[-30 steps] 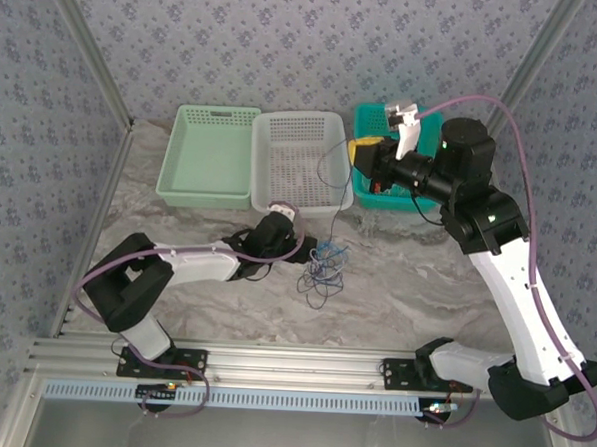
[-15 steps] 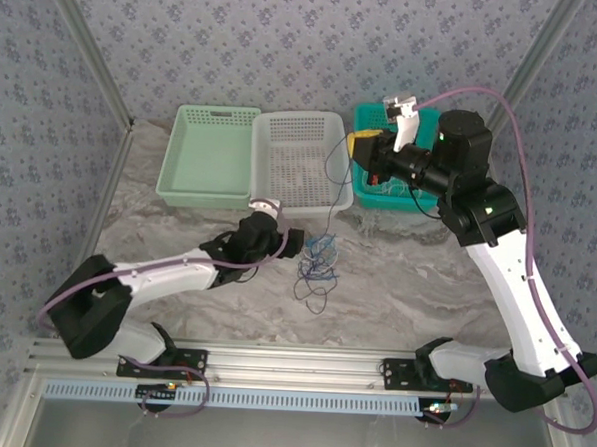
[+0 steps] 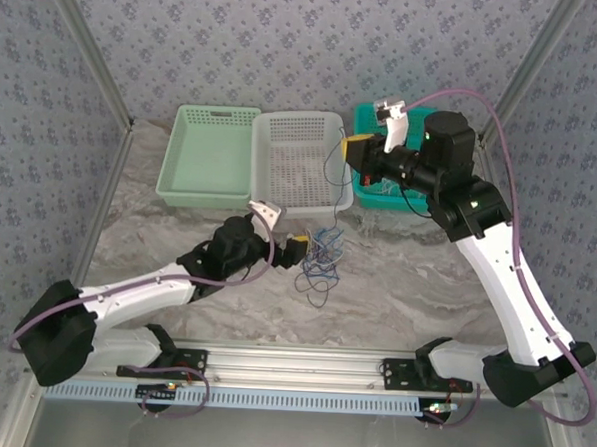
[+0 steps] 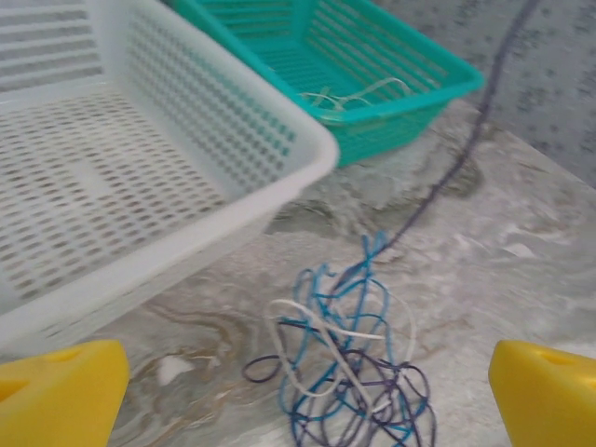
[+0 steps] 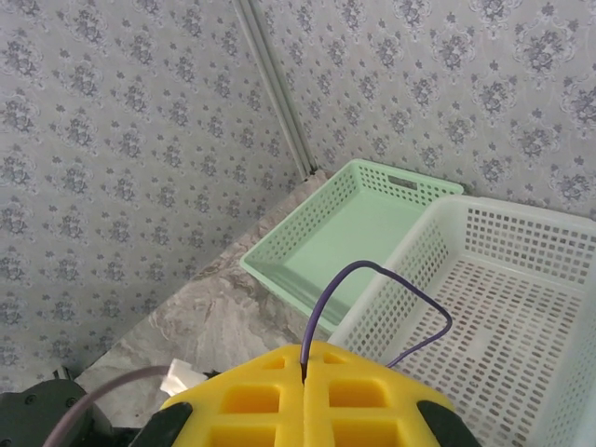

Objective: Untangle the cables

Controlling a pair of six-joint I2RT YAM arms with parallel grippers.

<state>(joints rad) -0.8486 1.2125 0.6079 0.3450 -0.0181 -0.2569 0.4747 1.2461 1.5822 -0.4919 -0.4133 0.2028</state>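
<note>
The left gripper point(image 3: 296, 245) holds its yellow jaws spread wide, low over the desk point(image 3: 426, 280). It is aimed at the cables point(image 4: 346, 372), a knot of blue, dark purple and whitish loops lying just ahead of it. The knot sits near the middle of the desk, in front of the white basket's point(image 3: 297, 163) near right corner. The left arm stretches long and low from the near left corner. The right gripper point(image 5: 304, 371) has its jaws closed on a dark purple cable point(image 4: 475, 140), held high by the white basket's right rim, and the strand runs down to the knot. Its arm rises from the near right corner, forearm pointing left. A pale green basket point(image 3: 210, 154) and a teal basket point(image 3: 375, 197) flank the white one along the far edge.
</note>
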